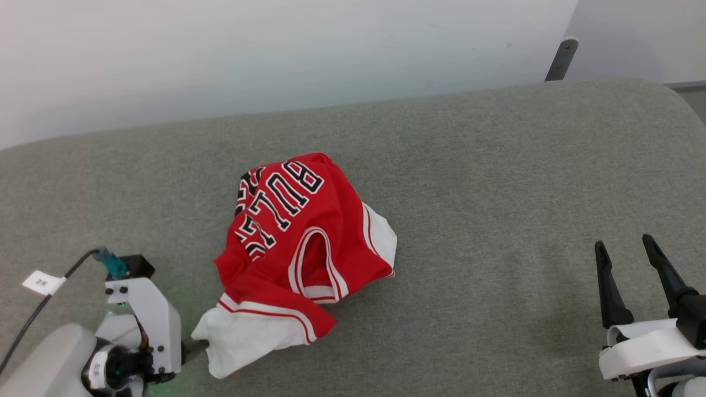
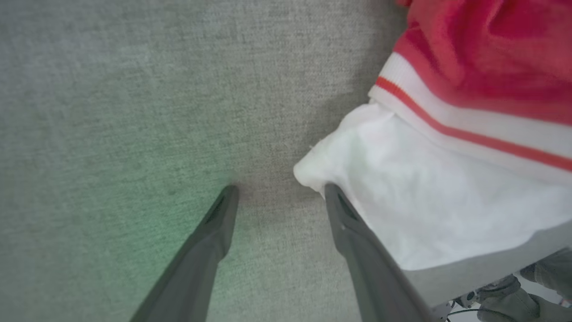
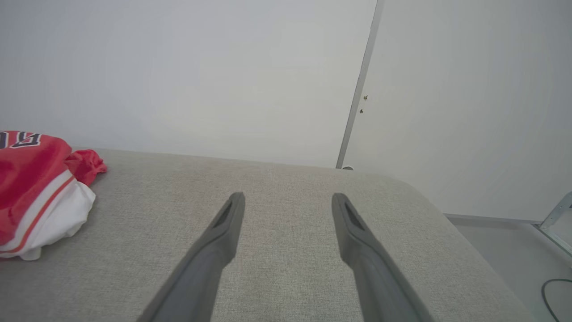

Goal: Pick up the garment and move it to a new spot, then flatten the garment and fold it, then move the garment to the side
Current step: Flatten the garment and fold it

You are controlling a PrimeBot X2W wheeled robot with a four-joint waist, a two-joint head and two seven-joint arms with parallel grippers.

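Note:
The garment (image 1: 300, 242) lies crumpled on the grey padded surface (image 1: 496, 193), left of centre: red cloth with black white-outlined lettering, striped trim and a white sleeve toward me. My left gripper (image 1: 194, 348) sits low at the sleeve's left edge. In the left wrist view the left gripper (image 2: 280, 190) is open, with bare grey fabric between its fingers, and one fingertip (image 2: 333, 197) lies at the rim of the white sleeve (image 2: 424, 201). My right gripper (image 1: 626, 248) hovers open far to the right. The right gripper (image 3: 288, 197) holds nothing, and the garment (image 3: 35, 192) lies well to its left.
A white wall runs behind the surface. A dark metal bar (image 1: 561, 58) leans at the back right corner. The surface's rounded right end drops to a floor with a cable (image 3: 554, 290). Wide bare grey fabric stretches right of the garment.

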